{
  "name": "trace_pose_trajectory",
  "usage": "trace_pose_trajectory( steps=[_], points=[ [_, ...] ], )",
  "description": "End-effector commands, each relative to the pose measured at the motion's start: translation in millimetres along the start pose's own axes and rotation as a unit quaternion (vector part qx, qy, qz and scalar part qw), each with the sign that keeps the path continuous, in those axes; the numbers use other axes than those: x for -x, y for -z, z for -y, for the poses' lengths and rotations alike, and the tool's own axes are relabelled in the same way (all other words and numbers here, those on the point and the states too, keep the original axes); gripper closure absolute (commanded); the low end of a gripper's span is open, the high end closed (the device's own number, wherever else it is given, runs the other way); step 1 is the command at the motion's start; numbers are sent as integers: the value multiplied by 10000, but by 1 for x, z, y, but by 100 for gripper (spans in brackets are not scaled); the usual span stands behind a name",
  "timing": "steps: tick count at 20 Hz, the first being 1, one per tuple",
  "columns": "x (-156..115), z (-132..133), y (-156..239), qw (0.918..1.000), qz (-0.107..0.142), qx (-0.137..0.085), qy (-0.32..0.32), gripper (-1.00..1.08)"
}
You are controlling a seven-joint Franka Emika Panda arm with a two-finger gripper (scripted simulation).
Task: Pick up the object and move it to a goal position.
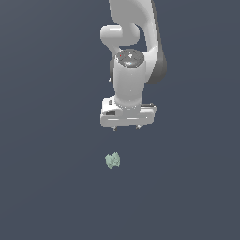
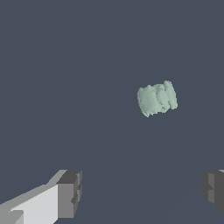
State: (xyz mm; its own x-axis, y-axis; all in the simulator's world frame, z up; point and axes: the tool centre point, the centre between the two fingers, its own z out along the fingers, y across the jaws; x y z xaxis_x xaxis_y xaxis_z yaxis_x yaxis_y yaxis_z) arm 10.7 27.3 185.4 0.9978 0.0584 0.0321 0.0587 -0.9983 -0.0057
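- Hand (image 1: pixel 125 128) hangs under the white arm (image 1: pixel 133 51), pointing down, its two short fingertips poking out beneath the flat white body.
- Fingers (image 2: pixel 70 192) stand wide apart in the wrist view, one dark pad at each side of the picture with bare ground between them; the hand is open and grips nothing.
- Chunk (image 1: pixel 112 160) lies apart from the hand, touching neither finger; in the exterior view it sits lower in the picture than the hand and a little toward that view's left of the hand's middle.
- Chunk (image 2: pixel 157 98) in the wrist view is pale mint green, lumpy and ridged, roughly barrel-like, and lies beyond the gap between the fingers, nearer the side of the dark finger (image 2: pixel 214 189) than of the white-backed one.
- Ground (image 1: pixel 47 187) is a plain dark blue-grey surface all around; whether the chunk rests right on it cannot be told for sure.
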Motion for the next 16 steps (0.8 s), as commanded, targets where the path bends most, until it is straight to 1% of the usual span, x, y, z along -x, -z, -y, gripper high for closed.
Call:
trace_pose_trajectory(
  steps=[1, 6, 10, 13, 16],
  points=[
    [-1, -1, -1, 10000, 3, -3, -75, -92],
    [-5, -4, -5, 9993, 16, -14, -383, -92],
    [-10, -8, -10, 9972, 31, -25, -751, -92],
    [-14, -11, -14, 9939, 45, -33, -1101, -92],
    [-19, -15, -20, 9884, 61, -39, -1516, -92]
  ],
)
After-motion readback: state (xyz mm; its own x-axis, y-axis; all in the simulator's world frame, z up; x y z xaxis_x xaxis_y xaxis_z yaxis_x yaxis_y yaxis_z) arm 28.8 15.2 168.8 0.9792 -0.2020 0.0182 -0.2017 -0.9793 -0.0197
